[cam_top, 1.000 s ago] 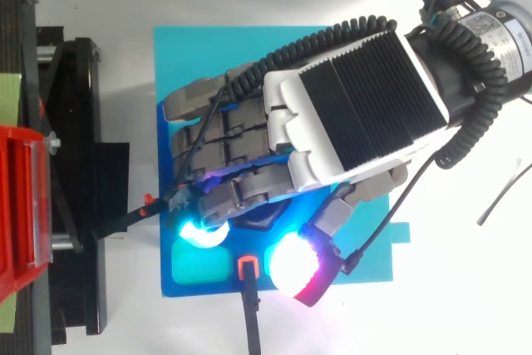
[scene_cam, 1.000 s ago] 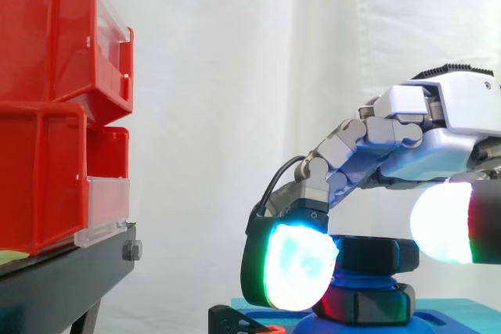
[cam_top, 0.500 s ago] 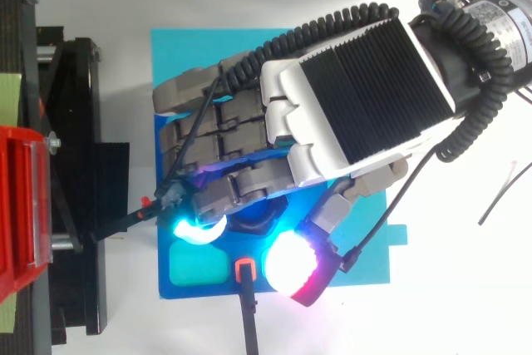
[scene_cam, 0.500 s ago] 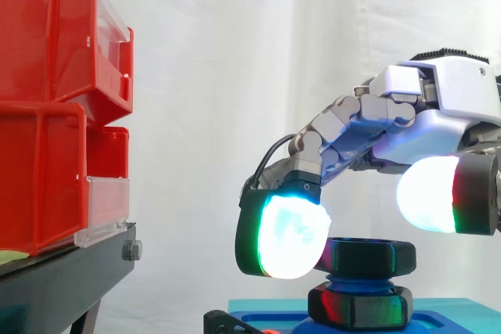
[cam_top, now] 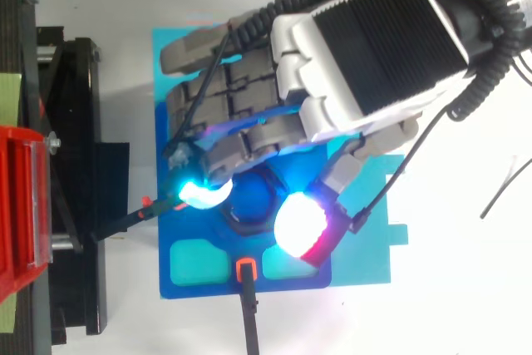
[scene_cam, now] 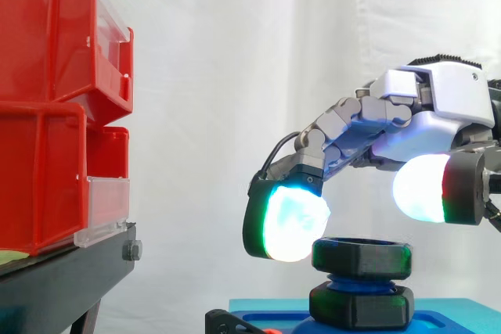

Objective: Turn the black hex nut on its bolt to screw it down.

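A black hex nut (scene_cam: 362,257) sits high on a blue threaded bolt, above a second black hex piece (scene_cam: 360,307) at the bolt's foot on the blue base plate (cam_top: 366,239). From above, the nut (cam_top: 252,205) shows between two glowing fingertips. My hand (scene_cam: 438,107) hovers over it with fingers relaxed and spread. One cyan-white fingertip (scene_cam: 288,223) hangs just left of the nut's top edge, and the white thumb pad (scene_cam: 423,188) floats above its right side. Nothing is held.
Stacked red bins (scene_cam: 55,107) rest on a black stand (scene_cam: 70,271) at the left. A black clamp arm with an orange end (cam_top: 246,270) enters the plate's near edge. A thin loose wire (cam_top: 507,189) lies on the white table at the right.
The fingertips, which flanked the nut a second ago, have lifted off it. The hand has risen and shifted toward the top of the top view, uncovering the nut.
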You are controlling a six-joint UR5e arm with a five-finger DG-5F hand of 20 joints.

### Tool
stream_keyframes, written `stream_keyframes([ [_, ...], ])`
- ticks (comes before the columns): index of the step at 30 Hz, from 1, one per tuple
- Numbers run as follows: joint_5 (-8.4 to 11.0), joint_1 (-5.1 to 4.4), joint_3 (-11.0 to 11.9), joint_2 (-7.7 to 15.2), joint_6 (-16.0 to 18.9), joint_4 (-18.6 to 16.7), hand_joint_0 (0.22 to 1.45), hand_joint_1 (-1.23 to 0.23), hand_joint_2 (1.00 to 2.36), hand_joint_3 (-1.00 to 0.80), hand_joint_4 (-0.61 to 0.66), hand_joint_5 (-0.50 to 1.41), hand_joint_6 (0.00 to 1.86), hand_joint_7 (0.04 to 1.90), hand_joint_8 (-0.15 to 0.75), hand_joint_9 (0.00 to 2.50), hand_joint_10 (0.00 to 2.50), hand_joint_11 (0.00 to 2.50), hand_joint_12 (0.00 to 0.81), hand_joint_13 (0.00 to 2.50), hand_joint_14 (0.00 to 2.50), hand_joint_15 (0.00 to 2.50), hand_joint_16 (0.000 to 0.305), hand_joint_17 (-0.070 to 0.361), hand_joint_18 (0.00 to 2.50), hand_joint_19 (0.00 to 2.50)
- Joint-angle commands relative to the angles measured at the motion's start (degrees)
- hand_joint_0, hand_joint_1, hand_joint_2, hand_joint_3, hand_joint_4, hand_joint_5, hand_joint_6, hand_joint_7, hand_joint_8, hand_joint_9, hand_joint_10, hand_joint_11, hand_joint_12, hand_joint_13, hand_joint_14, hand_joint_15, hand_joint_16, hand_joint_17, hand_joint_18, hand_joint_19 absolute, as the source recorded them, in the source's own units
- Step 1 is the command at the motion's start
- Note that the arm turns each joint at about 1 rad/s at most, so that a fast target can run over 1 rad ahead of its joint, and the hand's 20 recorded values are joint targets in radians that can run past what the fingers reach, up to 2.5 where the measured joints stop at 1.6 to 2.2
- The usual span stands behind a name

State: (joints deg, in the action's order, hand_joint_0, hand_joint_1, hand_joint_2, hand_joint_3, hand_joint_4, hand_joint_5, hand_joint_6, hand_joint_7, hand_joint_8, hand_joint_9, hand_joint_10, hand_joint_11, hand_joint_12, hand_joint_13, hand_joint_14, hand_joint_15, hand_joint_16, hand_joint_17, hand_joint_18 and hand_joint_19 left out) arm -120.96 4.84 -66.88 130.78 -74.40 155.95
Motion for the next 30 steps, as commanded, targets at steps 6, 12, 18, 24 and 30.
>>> stream_keyframes([
  [6, -2.79, 2.63, -0.1, 0.0, -0.1, 0.1, 0.51, -0.41, 1.00, -0.50, 0.23, -0.20, 0.84, 0.67, 0.280, 0.54, 0.01, 0.39, 0.302, 0.51, 0.01, 0.17, 0.049, 0.110, 0.43, 0.27],
  [12, -5.34, 4.47, -0.1, 0.0, 0.0, -0.5, 0.51, -0.41, 1.00, -0.50, 0.23, -0.20, 0.84, 0.68, 0.280, 0.54, 0.01, 0.39, 0.301, 0.51, 0.01, 0.18, 0.049, 0.110, 0.44, 0.26],
  [18, -5.08, 3.60, 1.8, 0.0, 6.2, -0.7, 0.51, -0.39, 1.00, -0.50, 0.22, -0.20, 0.82, 0.66, 0.281, 0.55, 0.01, 0.39, 0.301, 0.51, 0.01, 0.18, 0.049, 0.110, 0.44, 0.27],
  [24, -1.65, 1.31, 1.8, 0.1, 6.2, -1.4, 0.51, -0.38, 1.00, -0.50, 0.22, -0.19, 0.80, 0.68, 0.282, 0.55, 0.01, 0.39, 0.311, 0.52, 0.01, 0.20, 0.049, 0.111, 0.43, 0.27],
  [30, 3.54, -2.82, 1.8, 0.0, 4.4, -1.4, 0.50, -0.38, 1.00, -0.50, 0.23, -0.18, 0.77, 0.70, 0.281, 0.55, 0.01, 0.39, 0.314, 0.52, 0.01, 0.20, 0.049, 0.111, 0.43, 0.27],
])
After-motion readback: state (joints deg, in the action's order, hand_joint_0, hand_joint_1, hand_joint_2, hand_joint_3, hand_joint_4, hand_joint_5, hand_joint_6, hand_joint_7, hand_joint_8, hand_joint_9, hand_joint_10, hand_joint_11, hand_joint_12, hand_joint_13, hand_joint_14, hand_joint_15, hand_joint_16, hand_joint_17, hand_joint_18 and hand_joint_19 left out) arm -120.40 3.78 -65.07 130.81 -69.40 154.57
